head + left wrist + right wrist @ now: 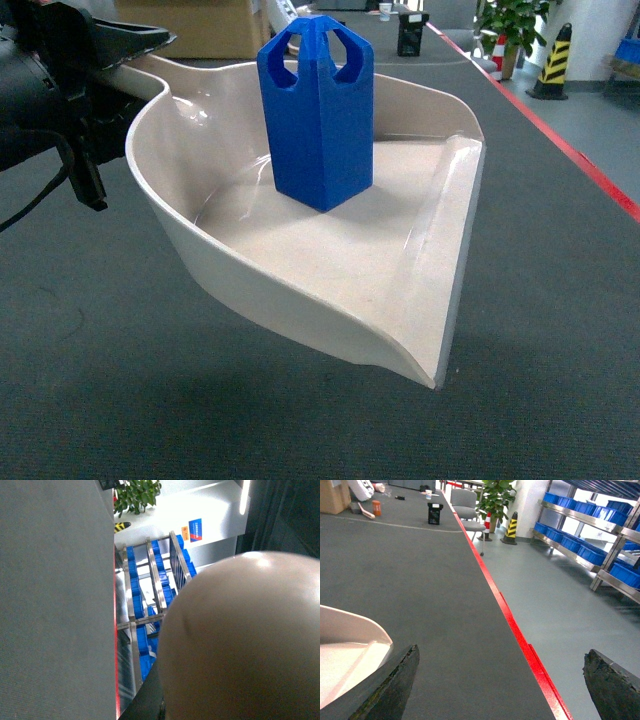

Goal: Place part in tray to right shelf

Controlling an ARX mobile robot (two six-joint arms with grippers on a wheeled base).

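We see a dark grey carpeted table top point(560, 330) filling most of the head view, edged along its right side by a red line point(520, 635), with lighter grey floor beyond. Past that line, in the right wrist view, stands the steel shelf point(600, 540) carrying rows of blue crates point(592, 554).

Above the carpet hangs the cream tray point(300, 290), held off the table with its flat front lip toward the right and its handle end toward the upper left. The blue part point(318, 115) stands upright inside the tray, toward the back wall, resting on the tray's floor.

Our left arm comes in from the left edge of the head view, black and bulky, and the left gripper point(85, 95) sits at the tray's handle end; we take it to be clamped on the tray there, since nothing else carries it. The left wrist view is filled at its lower right by the tray's rounded underside.

Our right gripper point(502, 685) hangs low beside the tray's lip, its two dark fingers point(395, 685) spread wide apart with nothing between them.
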